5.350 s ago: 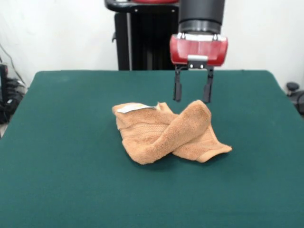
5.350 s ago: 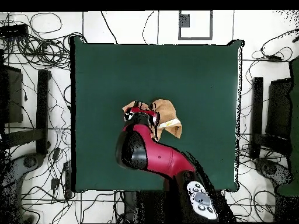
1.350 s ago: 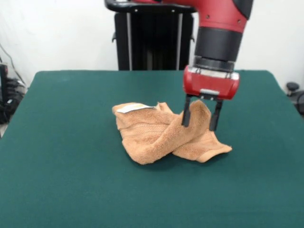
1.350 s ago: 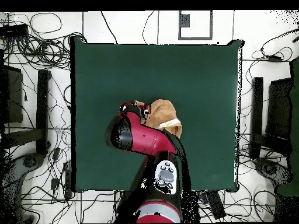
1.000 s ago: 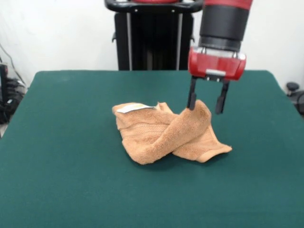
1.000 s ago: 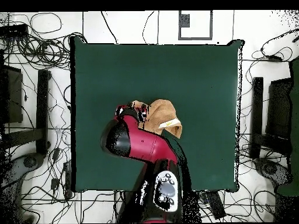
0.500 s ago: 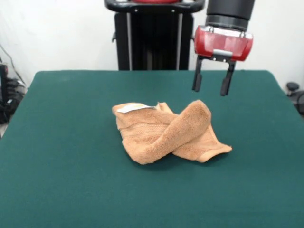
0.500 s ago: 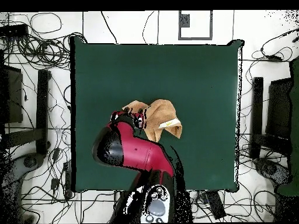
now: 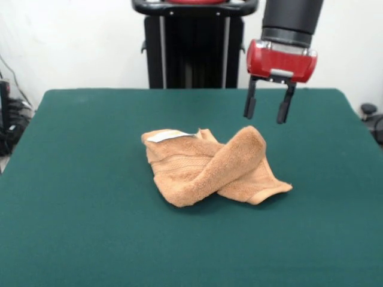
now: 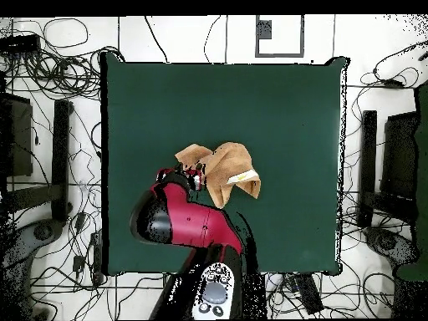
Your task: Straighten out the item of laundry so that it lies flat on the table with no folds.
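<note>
The orange-tan towel [image 9: 209,165] lies crumpled near the middle of the green table [image 9: 84,209]. A thick fold runs over it from lower left to upper right, and its small white label [image 9: 163,136] shows at its upper left. In the overhead view the towel [image 10: 226,170] is bunched just above the red arm. My gripper [image 9: 266,112] hangs open and empty in the air, just above and behind the towel's raised right fold. In the overhead view the gripper [image 10: 195,177] sits at the towel's lower left edge.
The robot's black pedestal [image 9: 192,45] stands behind the table's far edge. Cables [image 10: 50,75] and dark equipment [image 10: 399,159] lie on the floor round the table in the overhead view.
My gripper has lowered slightly and drawn back a little towards the pedestal. It stays open. The towel has not moved.
</note>
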`<state>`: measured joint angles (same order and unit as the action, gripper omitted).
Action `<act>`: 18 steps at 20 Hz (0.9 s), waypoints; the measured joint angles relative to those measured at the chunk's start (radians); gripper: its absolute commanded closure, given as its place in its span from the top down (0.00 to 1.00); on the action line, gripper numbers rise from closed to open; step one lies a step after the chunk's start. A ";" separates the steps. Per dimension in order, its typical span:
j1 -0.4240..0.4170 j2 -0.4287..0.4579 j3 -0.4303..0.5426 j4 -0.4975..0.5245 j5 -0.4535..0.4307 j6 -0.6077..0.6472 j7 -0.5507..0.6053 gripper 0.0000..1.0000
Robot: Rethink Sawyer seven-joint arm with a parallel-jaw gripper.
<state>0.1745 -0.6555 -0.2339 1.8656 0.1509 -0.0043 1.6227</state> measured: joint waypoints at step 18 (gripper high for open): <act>0.305 0.291 -0.270 -0.058 0.051 -0.087 0.000 1.00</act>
<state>0.4792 -0.3648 -0.5042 1.8077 0.2023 -0.0911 1.6227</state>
